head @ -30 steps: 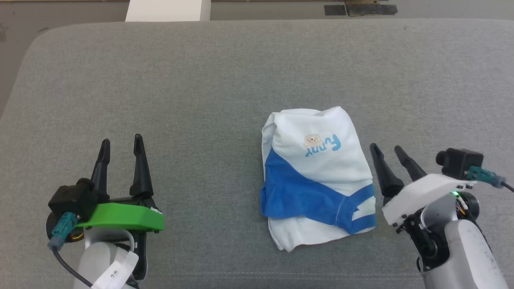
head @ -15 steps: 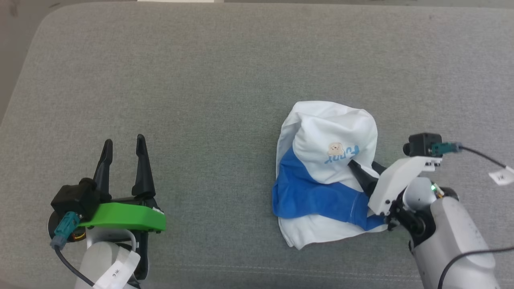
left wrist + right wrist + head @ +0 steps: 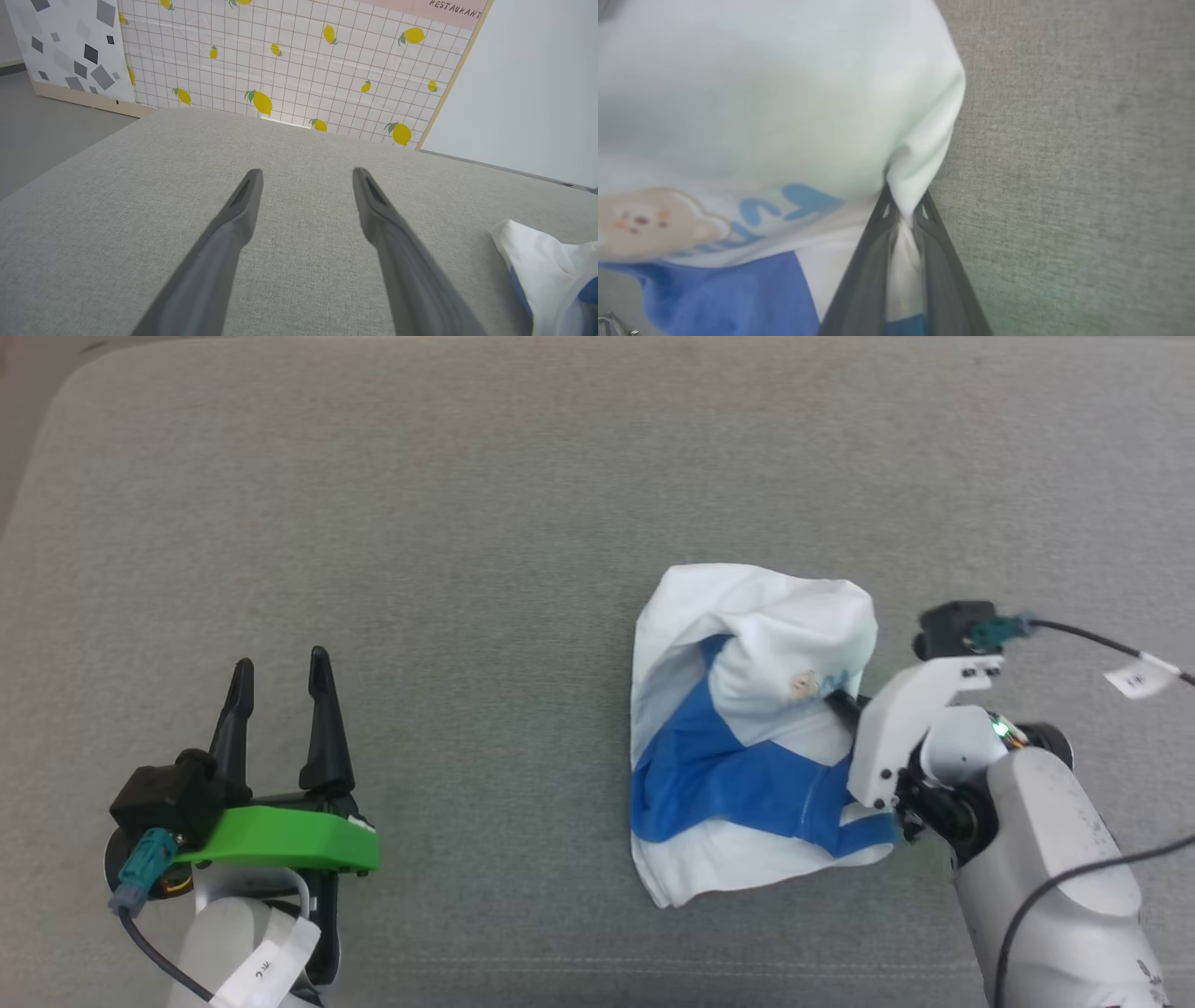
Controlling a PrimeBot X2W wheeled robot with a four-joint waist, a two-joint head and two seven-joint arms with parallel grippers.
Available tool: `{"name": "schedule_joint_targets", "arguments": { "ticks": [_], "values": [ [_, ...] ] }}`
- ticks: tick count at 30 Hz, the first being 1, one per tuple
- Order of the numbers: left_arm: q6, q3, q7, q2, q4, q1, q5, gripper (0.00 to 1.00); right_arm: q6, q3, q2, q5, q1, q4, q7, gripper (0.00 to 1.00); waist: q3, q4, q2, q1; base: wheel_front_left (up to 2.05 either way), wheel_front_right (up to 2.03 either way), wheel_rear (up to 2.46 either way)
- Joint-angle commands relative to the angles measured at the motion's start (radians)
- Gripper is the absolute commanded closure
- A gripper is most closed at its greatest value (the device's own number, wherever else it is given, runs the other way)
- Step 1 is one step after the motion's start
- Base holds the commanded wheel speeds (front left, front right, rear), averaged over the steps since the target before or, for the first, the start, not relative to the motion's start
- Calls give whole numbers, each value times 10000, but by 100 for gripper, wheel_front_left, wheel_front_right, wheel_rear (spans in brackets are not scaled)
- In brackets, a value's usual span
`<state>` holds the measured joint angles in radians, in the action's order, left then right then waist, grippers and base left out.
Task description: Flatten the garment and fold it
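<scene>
Dark fingers (image 3: 945,280) of right gripper (image 3: 905,201) clamp fold of soft white T-shirt with blue sleeves (image 3: 747,775), bunched on grey fabric cushion (image 3: 467,569) beside them. Left gripper (image 3: 280,658) gapes idle, well apart. Best lifted slowly, grip firm, so layers drop open.

Even, soft light; right wrist view blurred close-up.

Free to pass over the bare grey cushion (image 3: 448,523) at left, middle and far side. Blocked at right by the bunched garment (image 3: 747,747), pinched in the right claw (image 3: 903,207). Wide gap from there to the spread left claw (image 3: 281,660).
</scene>
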<state>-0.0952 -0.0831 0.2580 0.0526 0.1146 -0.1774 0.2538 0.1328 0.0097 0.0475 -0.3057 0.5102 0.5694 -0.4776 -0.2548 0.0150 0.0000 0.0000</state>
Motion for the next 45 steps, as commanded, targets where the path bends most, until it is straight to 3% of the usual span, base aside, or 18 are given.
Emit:
{"name": "schedule_joint_targets", "arguments": {
  "ticks": [1, 10, 16, 21, 30, 37, 43, 44, 45],
  "values": [
    [-15, -34, 38, -24, -49, -103, -146, 0, -21, 138, 93, 315, 174, -151, -122, 100, -14, 327, 0, 0, 0, 0, 0],
    [-88, -288, 38, 25, -491, -236, -476, 0, -21, 1693, 2033, 1589, 1010, -1194, -917, 100, -450, 1749, 0, 0, 0, 0, 0],
    [-158, -194, 38, 262, -749, -604, -700, 0, -21, 1994, 3224, 1600, 1762, -1115, -764, 100, -1138, 2713, 0, 0, 0, 0, 0],
    [-179, -78, 3, 551, -962, -984, -869, 0, -21, 2012, 3797, 1715, 2572, -624, -237, 100, -1812, 3397, 0, 0, 0, 0, 0],
    [-211, 28, -481, 1221, -1455, -1757, -1019, 0, -21, 933, 4066, 2527, 3835, 722, 1145, 100, -2943, 3719, 0, 0, 0, 0, 0],
    [-213, -5, -822, 1607, -1873, -1893, -1038, 0, -21, -857, 4034, 3906, 4372, 1672, 2209, 100, -3441, 3485, 0, 0, 0, 0, 0],
    [-149, -98, -939, 1727, -2065, -1713, -977, 0, -21, -2413, 3612, 4916, 4455, 2066, 2789, 100, -3435, 3364, 0, 0, 0, 0, 0],
    [-137, -102, -931, 1720, -2057, -1701, -959, 0, -21, -2546, 3564, 5056, 4454, 2091, 2897, 71, -3401, 3344, 0, 0, 0, 0, 0],
    [-125, -97, -900, 1702, -2028, -1696, -935, 0, -21, -2681, 3512, 5224, 4444, 2141, 2991, 34, -3327, 3312, 0, 0, 0, 0, 0]
  ]
}}
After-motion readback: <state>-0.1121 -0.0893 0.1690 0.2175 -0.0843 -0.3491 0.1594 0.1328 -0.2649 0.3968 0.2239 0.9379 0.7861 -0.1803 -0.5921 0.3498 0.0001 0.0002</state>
